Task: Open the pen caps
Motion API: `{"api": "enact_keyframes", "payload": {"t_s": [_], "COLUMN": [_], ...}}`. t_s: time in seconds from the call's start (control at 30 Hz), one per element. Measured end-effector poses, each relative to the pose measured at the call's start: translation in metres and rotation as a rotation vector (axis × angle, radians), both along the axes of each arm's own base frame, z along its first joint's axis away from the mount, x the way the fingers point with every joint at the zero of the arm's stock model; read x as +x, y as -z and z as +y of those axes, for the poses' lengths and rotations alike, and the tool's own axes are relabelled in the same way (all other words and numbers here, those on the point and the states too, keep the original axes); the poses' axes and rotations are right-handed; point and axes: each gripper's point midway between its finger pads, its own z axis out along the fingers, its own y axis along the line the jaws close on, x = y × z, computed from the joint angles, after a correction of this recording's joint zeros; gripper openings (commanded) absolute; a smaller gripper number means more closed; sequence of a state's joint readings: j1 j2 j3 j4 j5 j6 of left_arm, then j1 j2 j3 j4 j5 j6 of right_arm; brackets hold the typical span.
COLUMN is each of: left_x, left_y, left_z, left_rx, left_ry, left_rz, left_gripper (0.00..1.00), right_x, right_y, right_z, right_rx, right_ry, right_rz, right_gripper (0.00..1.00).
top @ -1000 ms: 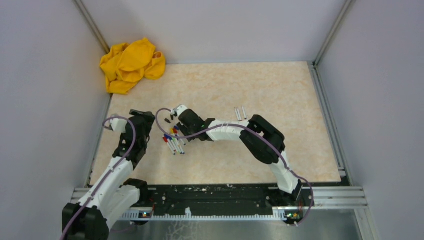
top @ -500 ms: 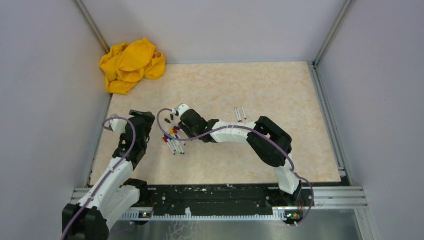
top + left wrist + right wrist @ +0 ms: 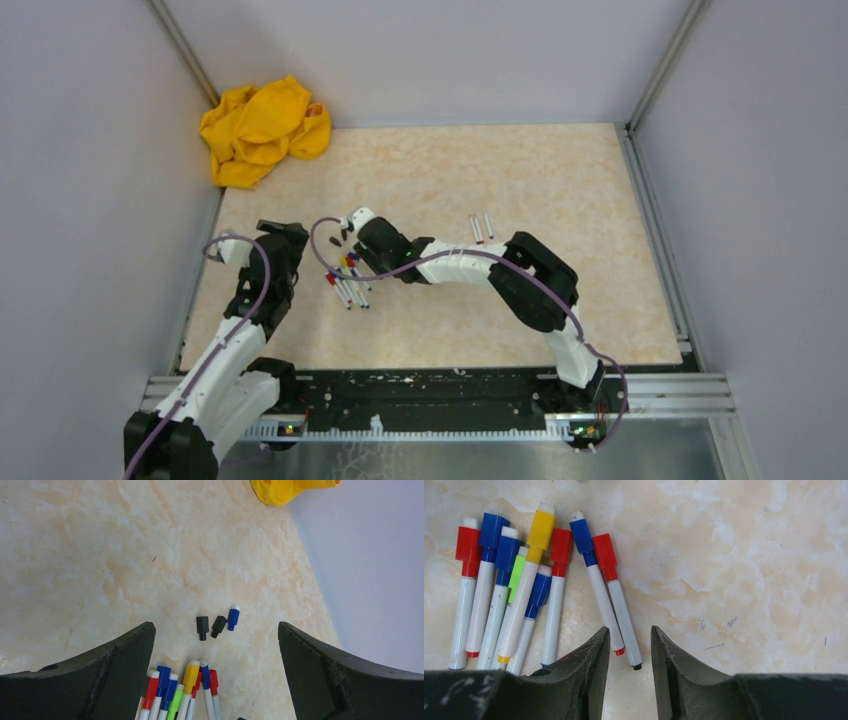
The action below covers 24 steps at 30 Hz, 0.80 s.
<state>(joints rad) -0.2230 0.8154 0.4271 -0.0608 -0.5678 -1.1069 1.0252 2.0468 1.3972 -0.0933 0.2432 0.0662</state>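
From above, my left claw (image 3: pixel 284 232) and right claw (image 3: pixel 346 232) hang by the pens (image 3: pixel 345 285) on the table's (image 3: pixel 560 180) left part; open room lies far and right.

Left wrist: my claw stands wide, with three loose caps (image 3: pixel 218 625) beyond it.

Right wrist: my claw is narrow, holding nothing, near nine pen caps (image 3: pixel 541 530): four blue, three red, one yellow, one green.

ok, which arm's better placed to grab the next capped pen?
Right. Right jaws hang close over the capped pens, two barrel ends in their gap. Left jaws, wide open, sit farther off.

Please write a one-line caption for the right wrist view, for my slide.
Right tool, jaws apart, above nine markers with pen caps on, lying on the table.
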Motion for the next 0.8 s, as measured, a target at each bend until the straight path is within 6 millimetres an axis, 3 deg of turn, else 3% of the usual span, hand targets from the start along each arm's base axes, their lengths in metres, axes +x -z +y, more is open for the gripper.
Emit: {"api": "enact_keyframes", "payload": {"t_s": [0.67, 0.77, 0.8], "left_x": [-0.001, -0.001, -0.001], "left_y": [-0.006, -0.006, -0.006], "left_z": [0.003, 0.003, 0.003], "left_rx": [0.002, 0.002, 0.002], "left_ry": [-0.015, -0.015, -0.015], "left_rz": [-0.021, -0.021, -0.021], "left_gripper": [0.98, 0.98, 0.98], "right_x": [0.008, 0.007, 0.007], "right_y": [0.022, 0.023, 0.023], "right_z": [-0.002, -0.001, -0.001], "right_rx": [-0.021, -0.020, -0.020], "right_ry": [-0.003, -0.008, -0.008], "right_rz": [0.039, 0.044, 0.044], "right_gripper": [0.35, 0.30, 0.23]}}
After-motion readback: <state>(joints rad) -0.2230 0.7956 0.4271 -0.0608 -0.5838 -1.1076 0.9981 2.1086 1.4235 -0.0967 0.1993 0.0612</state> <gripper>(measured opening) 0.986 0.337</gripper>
